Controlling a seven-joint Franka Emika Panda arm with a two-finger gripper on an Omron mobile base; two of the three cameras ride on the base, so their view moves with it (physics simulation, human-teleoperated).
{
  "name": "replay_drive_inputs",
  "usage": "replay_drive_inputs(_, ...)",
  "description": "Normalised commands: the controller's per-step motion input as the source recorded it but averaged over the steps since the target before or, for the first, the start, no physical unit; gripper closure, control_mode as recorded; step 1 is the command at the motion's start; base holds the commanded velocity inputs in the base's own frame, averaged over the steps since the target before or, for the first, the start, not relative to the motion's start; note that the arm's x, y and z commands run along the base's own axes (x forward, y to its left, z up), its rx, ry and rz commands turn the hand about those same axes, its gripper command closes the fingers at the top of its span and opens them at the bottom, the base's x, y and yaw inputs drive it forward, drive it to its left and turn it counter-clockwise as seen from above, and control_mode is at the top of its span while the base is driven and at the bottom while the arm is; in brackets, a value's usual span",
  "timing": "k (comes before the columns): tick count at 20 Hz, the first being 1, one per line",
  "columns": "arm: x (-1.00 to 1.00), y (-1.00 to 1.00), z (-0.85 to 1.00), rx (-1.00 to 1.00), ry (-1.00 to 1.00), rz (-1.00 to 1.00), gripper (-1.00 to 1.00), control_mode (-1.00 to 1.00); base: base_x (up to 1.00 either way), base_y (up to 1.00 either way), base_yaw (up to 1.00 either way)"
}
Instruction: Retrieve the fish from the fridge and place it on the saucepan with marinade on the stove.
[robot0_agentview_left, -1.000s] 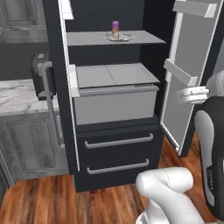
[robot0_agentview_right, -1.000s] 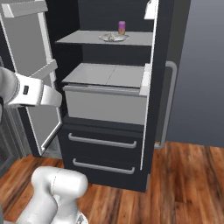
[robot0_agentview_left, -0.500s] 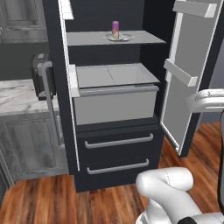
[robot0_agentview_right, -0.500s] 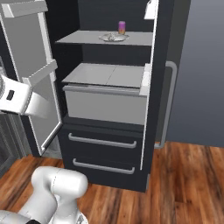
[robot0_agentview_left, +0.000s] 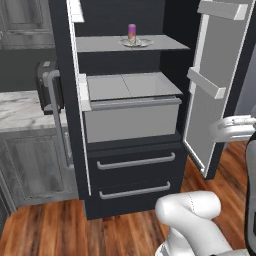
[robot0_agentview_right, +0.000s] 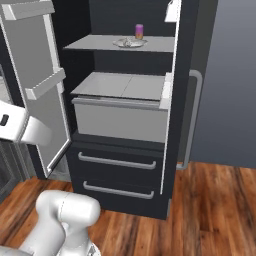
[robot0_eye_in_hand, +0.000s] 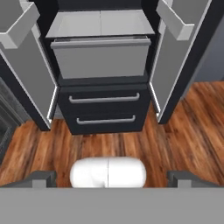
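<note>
- The fridge (robot0_agentview_left: 130, 165) stands with both doors open, and its grey inside is in full sight in the two base views.
- On the upper shelf (robot0_agentview_left: 105, 44) lies a small plate (robot0_agentview_left: 134, 43); the fish (robot0_agentview_right: 127, 43) rests on this plate as a pale piece, too small to see in detail.
- A small pink-and-yellow cylinder (robot0_agentview_left: 131, 31) stands upright on the shelf, just behind the plate.
- Below the shelf there is a grey bin (robot0_agentview_left: 131, 116) with a flat lid; what it holds cannot be seen.
- Under the bin the two dark lower drawers (robot0_agentview_right: 116, 175) are closed, each with a long grey bar handle.
- The open door (robot0_agentview_left: 216, 90) on the right side carries empty-looking grey door racks.
- The gripper (robot0_eye_in_hand: 109, 178) looks from well apart at the fridge, above the wooden floor (robot0_eye_in_hand: 183, 127); its jaws stand wide apart and hold nothing.
- A marble worktop (robot0_agentview_left: 20, 111) lies to the left of the fridge.
</note>
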Motion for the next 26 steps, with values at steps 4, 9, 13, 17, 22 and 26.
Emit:
replay_drive_inputs(4,-0.03,0.20,-0.24,-0.02,0.00,0.00,-1.00,-1.00,0.00,0.00,0.00)
replay_drive_inputs(9,-0.03,0.03,-0.04,0.00,0.00,0.01,-1.00,-1.00,0.00,0.00,0.00)
replay_drive_inputs(13,0.00,0.00,0.00,0.00,0.00,0.00,-1.00,-1.00,0.00,0.00,0.00)
replay_drive_inputs(17,0.00,0.00,0.00,0.00,0.00,0.00,-1.00,-1.00,0.00,0.00,0.00)
replay_drive_inputs(22,0.00,0.00,0.00,0.00,0.00,0.00,-1.00,1.00,0.14,0.00,0.00)
replay_drive_inputs(26,0.00,0.00,0.00,0.00,0.00,0.00,-1.00,1.00,0.41,0.03,0.00)
